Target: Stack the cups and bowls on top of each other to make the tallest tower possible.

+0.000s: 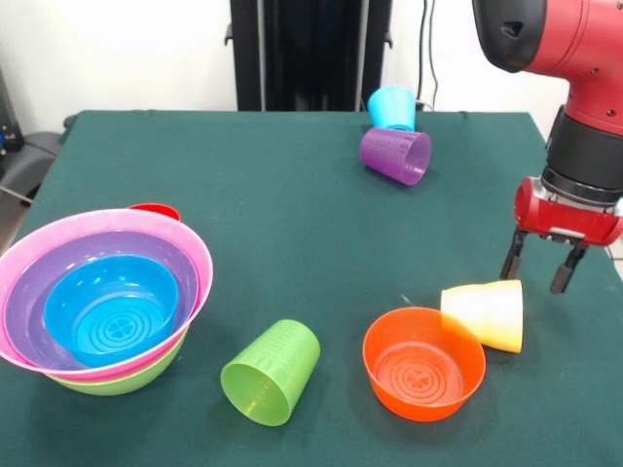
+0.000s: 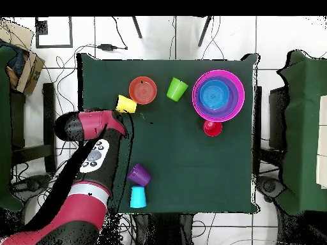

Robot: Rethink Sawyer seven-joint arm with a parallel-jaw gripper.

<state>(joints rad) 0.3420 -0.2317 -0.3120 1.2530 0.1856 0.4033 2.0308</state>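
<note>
The tower (image 1: pixel 97 302) stands at the front left: a small blue bowl (image 1: pixel 112 311) nested in the purple bowl, in the pink bowl, in the lime green bowl; it also shows in the overhead view (image 2: pixel 219 95). The orange bowl (image 1: pixel 423 362) stands upright. The pale yellow cup (image 1: pixel 484 313) lies on its side against it. The lime green cup (image 1: pixel 271 372) lies on its side. The purple cup (image 1: pixel 395 155) and the light blue cup (image 1: pixel 392 107) lie together at the far side. My gripper (image 1: pixel 542 263) is open and empty, just above and to the right of the yellow cup.
A small red round piece (image 1: pixel 154 208) sits behind the tower, partly hidden; it also shows in the overhead view (image 2: pixel 212 128). The green table (image 1: pixel 292 214) ends close to the gripper's right. Chairs stand beside the table.
</note>
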